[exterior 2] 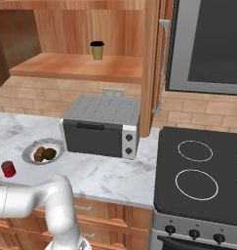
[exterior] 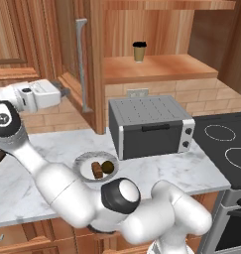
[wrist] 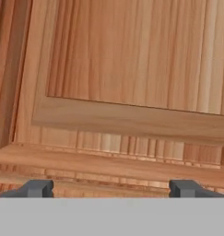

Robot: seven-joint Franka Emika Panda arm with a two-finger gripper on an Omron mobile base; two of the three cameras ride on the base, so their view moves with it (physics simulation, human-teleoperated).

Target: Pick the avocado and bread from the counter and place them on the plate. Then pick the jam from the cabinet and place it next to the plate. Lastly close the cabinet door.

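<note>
Tall brown wooden panelled cabinet door (exterior: pixel 87 69) standing open: rigid, hinged, heavy-swinging | pushing its flat panel suits | end effector (wrist: pixel 111 188) gaping, empty.

You saw a tan brick backsplash (exterior 2: pixel 37 90) spanning the middle of the frame, with a white wall outlet (exterior 2: pixel 113 92) set in it. A grey toaster oven (exterior: pixel 150 125) stood at centre. A black cooktop (exterior 2: pixel 200 172) with white burner rings filled the lower right, a dark microwave (exterior 2: pixel 212 44) hung at upper right, and wooden drawers (exterior 2: pixel 105 215) ran along the bottom.
</note>
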